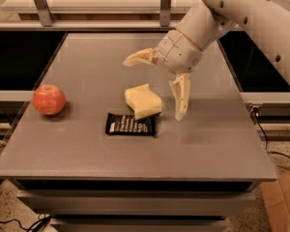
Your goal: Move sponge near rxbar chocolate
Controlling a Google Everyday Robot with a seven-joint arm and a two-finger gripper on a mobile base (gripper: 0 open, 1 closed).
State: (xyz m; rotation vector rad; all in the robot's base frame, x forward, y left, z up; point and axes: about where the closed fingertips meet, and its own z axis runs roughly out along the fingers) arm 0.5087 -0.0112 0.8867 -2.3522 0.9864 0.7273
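Observation:
The pale yellow sponge [142, 101] lies on the grey table [87, 149], its near edge resting on or just behind the black rxbar chocolate [131, 124], which lies flat with white lettering up. My gripper [157, 85] hangs above and just right of the sponge, open wide and empty. One cream finger [141, 57] points left above the sponge. The other finger [180, 96] points down to the sponge's right.
A red apple [49, 99] sits near the table's left edge. A metal rail with two posts [166, 6] runs along the back of the table. A cardboard box [280, 197] stands on the floor at lower right.

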